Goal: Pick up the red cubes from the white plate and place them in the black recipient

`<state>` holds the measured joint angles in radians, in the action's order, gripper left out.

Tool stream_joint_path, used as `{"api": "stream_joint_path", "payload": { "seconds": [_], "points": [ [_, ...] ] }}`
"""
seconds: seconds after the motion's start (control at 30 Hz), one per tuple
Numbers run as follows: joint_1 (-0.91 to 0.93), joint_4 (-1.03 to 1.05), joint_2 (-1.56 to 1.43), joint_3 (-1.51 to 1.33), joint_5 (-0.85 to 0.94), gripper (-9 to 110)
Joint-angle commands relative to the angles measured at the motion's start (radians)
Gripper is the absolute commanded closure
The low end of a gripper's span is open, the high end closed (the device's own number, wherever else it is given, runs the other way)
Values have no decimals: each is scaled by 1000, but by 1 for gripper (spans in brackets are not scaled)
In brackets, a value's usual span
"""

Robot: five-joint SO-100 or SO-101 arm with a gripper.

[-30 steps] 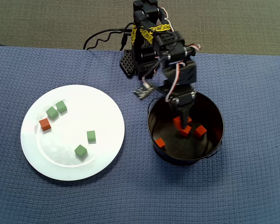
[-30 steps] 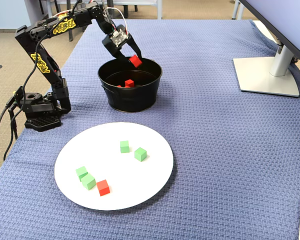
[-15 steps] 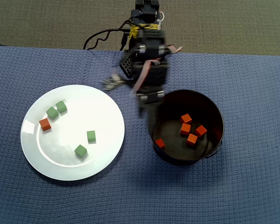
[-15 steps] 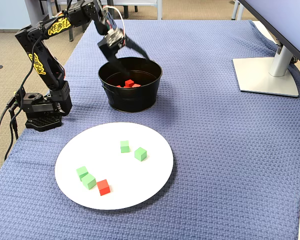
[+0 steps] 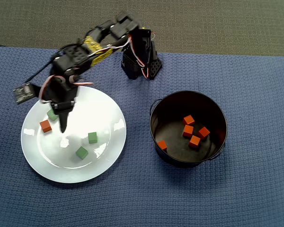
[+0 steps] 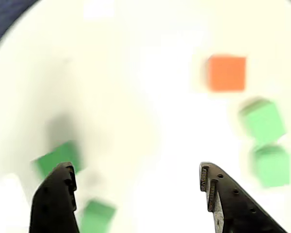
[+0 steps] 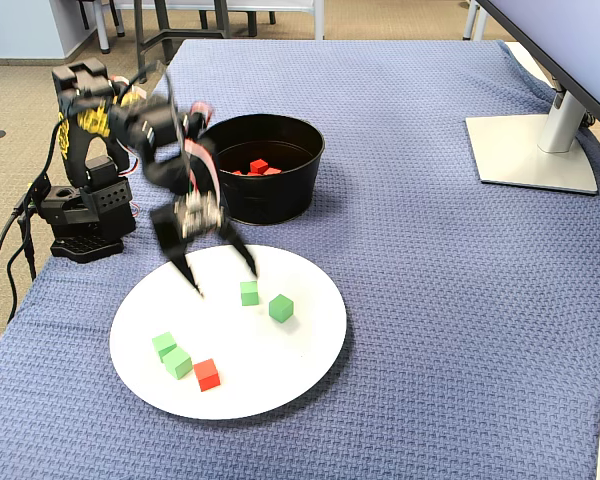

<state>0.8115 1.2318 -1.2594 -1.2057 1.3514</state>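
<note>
Clearly the glossy white plate looks slick, so the one red cube left on it, near the left rim in the overhead view, could skate if nudged. Small, light and rigid, it wants pinching across two flat opposite faces; the hand hovers spread and empty.

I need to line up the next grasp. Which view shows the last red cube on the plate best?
The wrist view: the red cube shows in its upper right, ahead of the open gripper, though blurred. The overhead view shows it small beside the gripper; the fixed view shows it unobstructed near the white plate edge.
</note>
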Motion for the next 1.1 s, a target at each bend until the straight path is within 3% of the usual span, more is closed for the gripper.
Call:
{"api": "stream_joint_path", "payload": {
  "seconds": [0.0,0.13,1.07],
  "points": [
    [69,-37,86,152,152,77],
    [81,-54,175,213,242,78],
    [173,-98,479,403,308,83]
  ]
}}
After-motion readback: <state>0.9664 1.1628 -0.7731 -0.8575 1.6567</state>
